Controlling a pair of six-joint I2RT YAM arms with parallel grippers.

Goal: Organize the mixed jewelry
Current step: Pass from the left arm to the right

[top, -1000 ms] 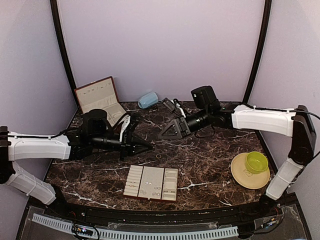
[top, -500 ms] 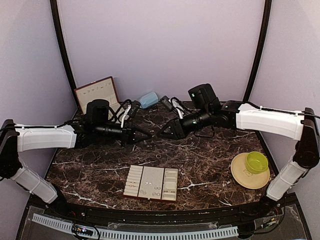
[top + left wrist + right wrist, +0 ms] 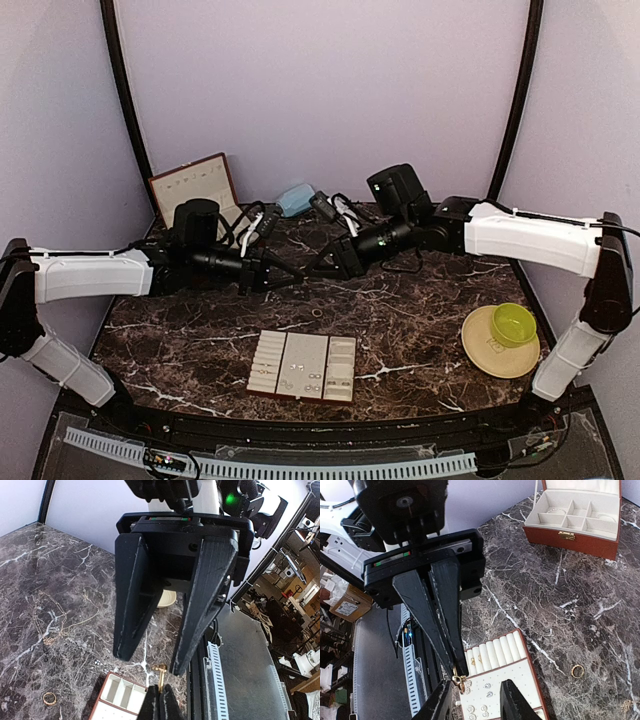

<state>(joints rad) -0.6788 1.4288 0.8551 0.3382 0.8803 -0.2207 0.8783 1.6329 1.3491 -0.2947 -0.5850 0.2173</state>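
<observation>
Meeting tip to tip above the middle of the dark marble table (image 3: 420, 300), both arms reaching inward from either side. Left gripper (image 3: 296, 281) pressing its 2 fingers together and pinching a small gold earring (image 3: 160, 672) at the very tips, the piece sticking out toward the opposite arm. Right gripper (image 3: 325, 268) standing with fingers spread, facing the earring, the gold piece (image 3: 458, 681) hanging just in front of the gap between its fingertips, apparently not yet touching them.

Lying loose on the marble below: 1 gold ring (image 3: 317, 313) between the grippers and the tray, plus a thin chain (image 3: 50, 625) sprawling nearby. Resting at the near edge, the cream-lined tray (image 3: 304, 366), carrying several tiny shiny pieces in its dotted middle section and a couple in its ring rolls. Sitting open at the far left corner, the red-brown box (image 3: 196, 193), a few small pieces showing in its compartments. Standing at the right, a green bowl (image 3: 513, 323) on a tan plate (image 3: 483, 351).
</observation>
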